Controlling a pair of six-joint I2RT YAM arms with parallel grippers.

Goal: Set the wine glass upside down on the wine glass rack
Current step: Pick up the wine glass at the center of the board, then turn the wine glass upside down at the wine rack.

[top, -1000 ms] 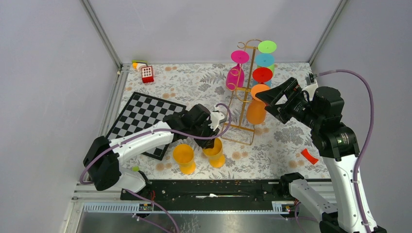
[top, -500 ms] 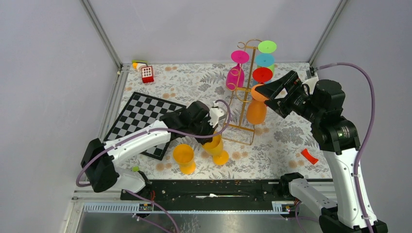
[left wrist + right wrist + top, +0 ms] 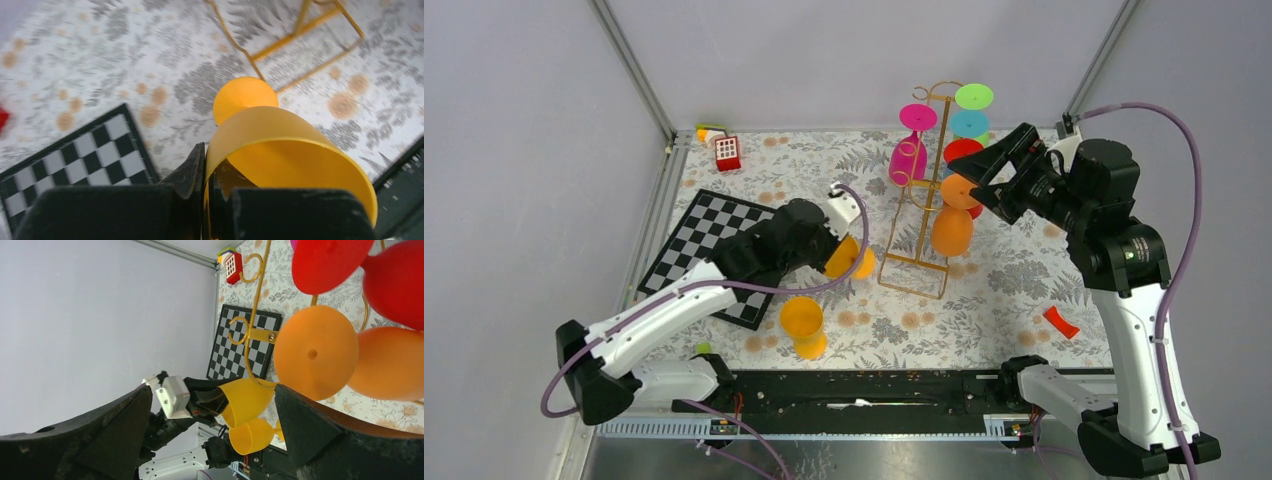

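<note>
Wine glass rack (image 3: pixel 320 64) above its base off the left wrist view; wine glass (image 3: pixel 285 155) stem behind bowl.

Your table (image 3: pixel 1024 270) is covered in a flowered cloth. A chessboard (image 3: pixel 714 240) lies by its left edge, and a red toy block (image 3: pixel 727 152) sits at the far left corner. The gold wire rack (image 3: pixel 914 270) stands mid-table. A yellow glass (image 3: pixel 802 325) stands near the front edge, and a small red piece (image 3: pixel 1060 321) lies by the right edge.

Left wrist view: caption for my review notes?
Left gripper shut on the rim of a yellow wine glass, rack beyond.
</note>
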